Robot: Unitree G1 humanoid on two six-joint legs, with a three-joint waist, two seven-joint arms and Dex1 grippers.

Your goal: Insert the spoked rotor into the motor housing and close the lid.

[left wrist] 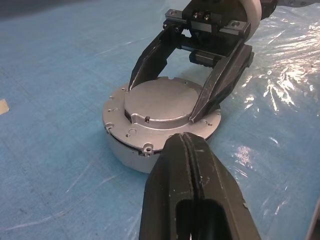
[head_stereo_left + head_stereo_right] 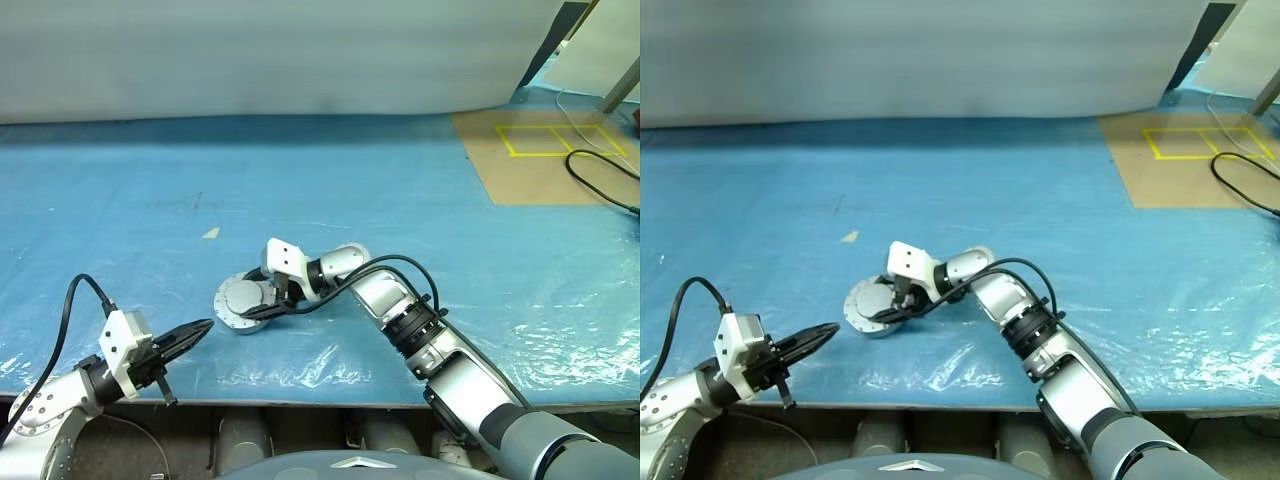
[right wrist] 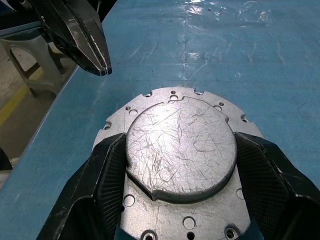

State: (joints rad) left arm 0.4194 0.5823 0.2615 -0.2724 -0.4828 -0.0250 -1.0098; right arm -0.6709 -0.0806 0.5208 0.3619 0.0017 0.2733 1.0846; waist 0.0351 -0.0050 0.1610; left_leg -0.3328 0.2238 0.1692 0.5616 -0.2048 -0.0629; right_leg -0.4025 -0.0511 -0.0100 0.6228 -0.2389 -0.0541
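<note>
Sitting on the blue sheet [image 2: 400,180] near the table's front edge, the motor housing [image 1: 125,145] has the lid [image 3: 180,147] closed flat over it, plain grey face up. The head views show the right gripper [image 2: 268,298] reaching in from the right and down onto that lid, but they are too coarse to show how its fingers meet it. The right wrist view settles this: the two black fingers [image 3: 107,175] stand spread wide on either side of the lid's raised centre disc, apparently touching its edge, though whether they press it or merely rest beside it I cannot tell. That view also reveals the scratches on the disc and the ring of screw holes in the flange around it. The left wrist view gives the housing's low silvery side wall and the right gripper from the front, straddling the disc. The left gripper [image 2: 192,334] hovers just beside the housing, apart from it, its fingers pressed together and empty.
</note>
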